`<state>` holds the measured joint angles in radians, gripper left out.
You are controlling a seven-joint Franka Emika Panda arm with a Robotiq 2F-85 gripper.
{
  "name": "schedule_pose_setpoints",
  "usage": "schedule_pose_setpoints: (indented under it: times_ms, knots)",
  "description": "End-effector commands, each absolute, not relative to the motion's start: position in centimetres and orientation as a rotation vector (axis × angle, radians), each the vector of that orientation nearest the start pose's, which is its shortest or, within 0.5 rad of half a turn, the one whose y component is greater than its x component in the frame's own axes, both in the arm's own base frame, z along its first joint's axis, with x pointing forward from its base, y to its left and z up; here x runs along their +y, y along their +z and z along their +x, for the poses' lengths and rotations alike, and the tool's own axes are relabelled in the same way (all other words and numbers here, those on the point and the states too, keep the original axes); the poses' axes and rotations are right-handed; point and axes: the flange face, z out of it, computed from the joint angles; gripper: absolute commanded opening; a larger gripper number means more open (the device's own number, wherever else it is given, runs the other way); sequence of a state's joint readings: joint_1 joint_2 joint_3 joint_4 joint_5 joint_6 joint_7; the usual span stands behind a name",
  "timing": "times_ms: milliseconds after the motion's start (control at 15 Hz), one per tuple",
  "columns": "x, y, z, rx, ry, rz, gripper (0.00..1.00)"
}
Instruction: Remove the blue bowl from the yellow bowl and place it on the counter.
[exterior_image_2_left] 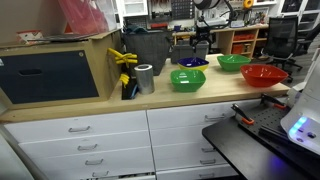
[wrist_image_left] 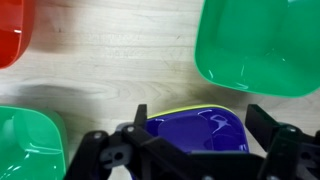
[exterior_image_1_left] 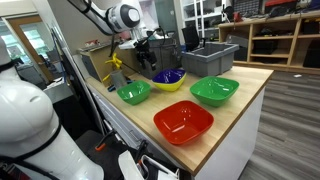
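The blue bowl (wrist_image_left: 195, 135) sits nested in the yellow bowl (exterior_image_1_left: 169, 87), which shows only as a thin rim around it in the wrist view. The pair stands on the counter (exterior_image_1_left: 247, 78), toward its far end in an exterior view, just in front of a grey bin (exterior_image_1_left: 210, 58).

The gripper (wrist_image_left: 200, 118) hangs over the stack with its jaws spread wide and holds nothing. In the wrist view one finger (wrist_image_left: 140, 116) stands at the blue bowl's 9 o'clock side and the other at 3 o'clock. Both are outside the rim. Neither finger touches the bowls.

Around the stack in the wrist view, a green bowl (wrist_image_left: 262, 45) lies at 1 o'clock, a red bowl (wrist_image_left: 12, 35) at 10 o'clock, and a second green bowl (wrist_image_left: 25, 140) at 8 o'clock. Each is apart from the stack, with bare wood between.

In an exterior view a metal can (exterior_image_2_left: 145, 78) stands upright at 9 o'clock from the nearest green bowl. Yellow clamps (exterior_image_2_left: 124, 62) are just beside the can.
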<state>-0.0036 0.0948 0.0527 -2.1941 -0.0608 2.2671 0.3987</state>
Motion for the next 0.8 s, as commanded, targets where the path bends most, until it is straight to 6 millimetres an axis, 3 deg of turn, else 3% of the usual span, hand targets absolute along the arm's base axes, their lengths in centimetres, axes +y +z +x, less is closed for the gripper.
schedule_pose_setpoints:
  times_ms: [0,733]
  knots:
    - [2.1,33.0,56.7,0.462,0.042,-3.171,1.00]
    - [4.8,26.4,61.0,0.126,0.190,-3.197,1.00]
